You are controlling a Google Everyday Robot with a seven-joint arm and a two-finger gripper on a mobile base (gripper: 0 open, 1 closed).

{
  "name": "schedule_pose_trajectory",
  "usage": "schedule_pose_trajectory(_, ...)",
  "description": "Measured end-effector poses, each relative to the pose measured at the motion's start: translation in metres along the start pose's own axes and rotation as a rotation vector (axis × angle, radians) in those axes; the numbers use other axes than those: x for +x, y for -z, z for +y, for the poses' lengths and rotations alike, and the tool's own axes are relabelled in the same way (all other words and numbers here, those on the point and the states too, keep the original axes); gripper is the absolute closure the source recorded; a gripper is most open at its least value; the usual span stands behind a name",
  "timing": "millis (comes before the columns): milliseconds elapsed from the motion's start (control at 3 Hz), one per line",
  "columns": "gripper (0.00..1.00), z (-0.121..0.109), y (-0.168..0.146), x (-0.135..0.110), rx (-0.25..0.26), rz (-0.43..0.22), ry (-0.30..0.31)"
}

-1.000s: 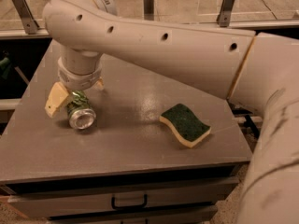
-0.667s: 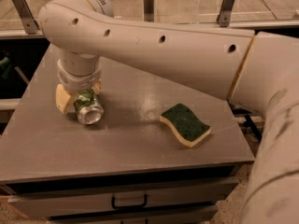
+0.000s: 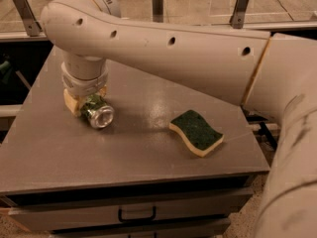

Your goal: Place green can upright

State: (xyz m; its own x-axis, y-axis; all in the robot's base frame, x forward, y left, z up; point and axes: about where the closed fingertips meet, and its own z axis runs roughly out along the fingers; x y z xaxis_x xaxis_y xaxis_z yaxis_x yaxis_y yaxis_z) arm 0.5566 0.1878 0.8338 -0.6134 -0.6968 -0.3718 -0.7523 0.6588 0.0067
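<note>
The green can (image 3: 100,115) lies on its side on the grey table (image 3: 148,162), at the left, with its silver end facing the front right. My gripper (image 3: 89,105) comes straight down over it from the white arm (image 3: 163,43). The yellowish fingers (image 3: 72,103) sit on either side of the can's green body and close against it. The far finger is mostly hidden behind the wrist and the can.
A green and yellow sponge (image 3: 197,132) lies on the table to the right of the can. The table has a drawer with a dark handle (image 3: 137,214) at the front. Metal posts and a rail (image 3: 157,4) run along the back.
The left finger has moved in toward the can, narrowing the gap. The can has shifted slightly to the right and back with the gripper.
</note>
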Motion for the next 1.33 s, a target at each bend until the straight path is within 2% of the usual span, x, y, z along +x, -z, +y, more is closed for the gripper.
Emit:
schedule_pose_trajectory(333,1.0,0.0,0.0,0.0,0.0,0.0,0.0)
schedule_pose_trajectory(1000,1.0,0.0,0.001,0.0,0.0,0.0,0.0)
schedule_pose_trajectory(1333,1.0,-0.003,0.018,-0.015,-0.005,-0.054,0.064)
